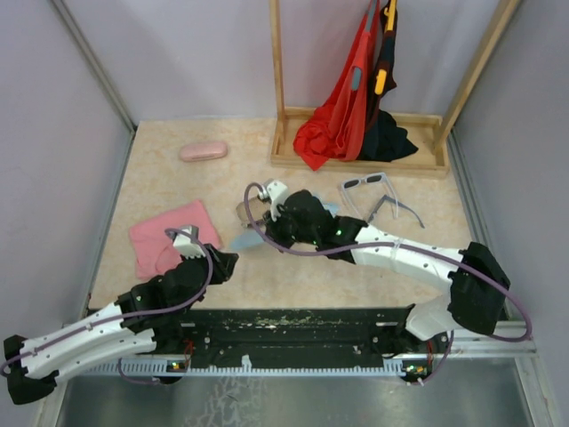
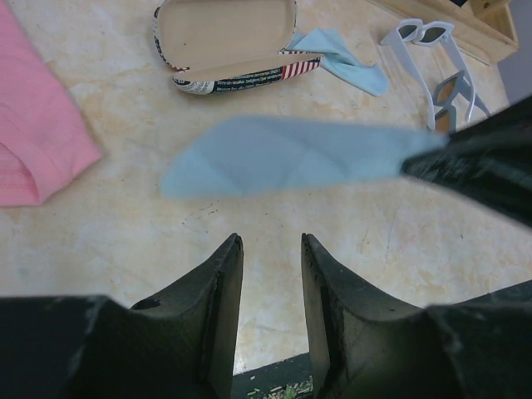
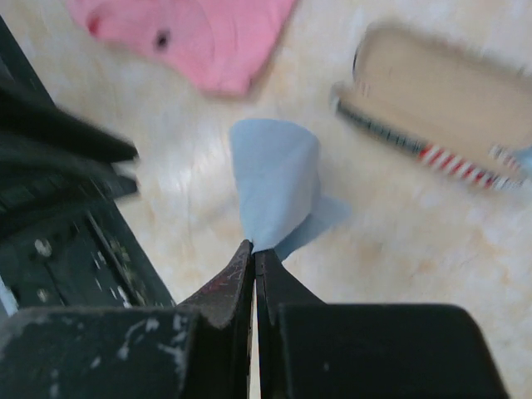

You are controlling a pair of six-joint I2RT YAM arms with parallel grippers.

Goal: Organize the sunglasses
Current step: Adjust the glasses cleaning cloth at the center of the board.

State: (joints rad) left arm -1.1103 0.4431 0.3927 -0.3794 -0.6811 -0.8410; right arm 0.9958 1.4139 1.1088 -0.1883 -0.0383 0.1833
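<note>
The surface [image 1: 293, 280] is seen from above, with both arms bolted at its near edge. A wooden rack [image 1: 277, 80] stands at the back right, and red fabric [image 1: 342, 116] is hung from it down to its base.

The right arm [image 1: 400, 253] is stretched left across the middle. The left arm [image 1: 98, 329] is angled in from the near left corner.

A pink cloth [image 1: 164, 236] is spread on the left side, just beyond the left arm. A flag-printed case [image 2: 224, 33] is laid open at the centre with its tan lining exposed. A pink case [image 1: 203, 151] is set closed at the back left, well apart from the rest.

The white-framed sunglasses [image 1: 366, 181] are placed on the surface right of centre, near the rack base, unfolded. The thin grey-framed pair [image 2: 453, 90] is laid just beside them on the near side. Contact between the two pairs cannot be judged. Both pairs are outside the cases.

A light-blue cloth [image 2: 291, 154] is pinched at one corner by the right gripper [image 3: 254, 253], whose jaws are clamped tight on it. The cloth is blurred and appears to be held clear of the surface. A second light-blue cloth [image 2: 345, 62] is left against the end of the open case.

The left gripper [image 2: 270, 266] is held partly open just short of the held cloth, with nothing between its fingers.
</note>
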